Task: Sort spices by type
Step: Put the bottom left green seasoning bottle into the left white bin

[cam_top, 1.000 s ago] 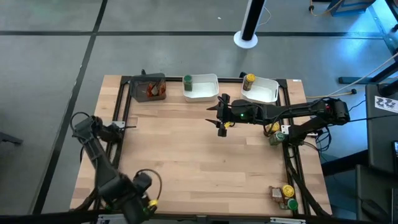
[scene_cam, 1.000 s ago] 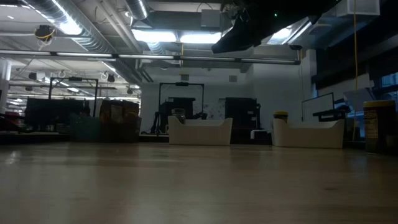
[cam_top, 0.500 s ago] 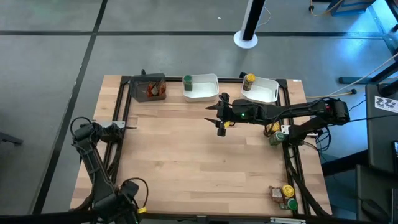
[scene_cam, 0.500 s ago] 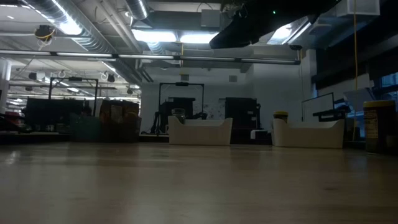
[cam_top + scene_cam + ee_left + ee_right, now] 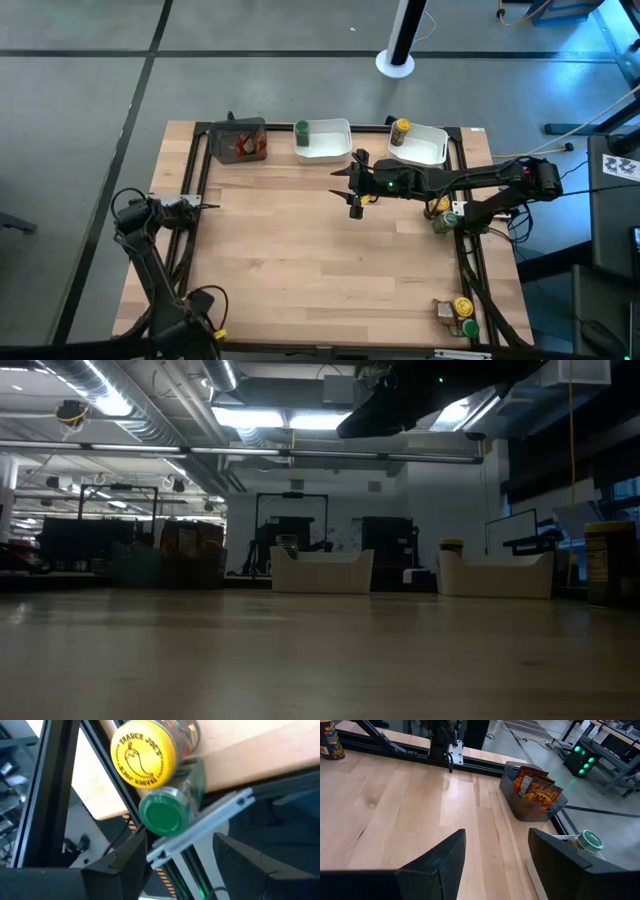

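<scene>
Jars point(image 5: 145, 752) look light, rigid, slick glass, best pinched across the body below the lid; right gripper point(image 5: 354, 186) fingers spread, left gripper point(image 5: 170, 870) fingers spread, both empty.

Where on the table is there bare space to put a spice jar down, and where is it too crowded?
Free: the wide wooden middle of the table, from the trays along the far edge down to the near edge. The right pincer hovers open near the white tray. Crowded: the jars at the right rail and the jar cluster in the near right corner.
</scene>
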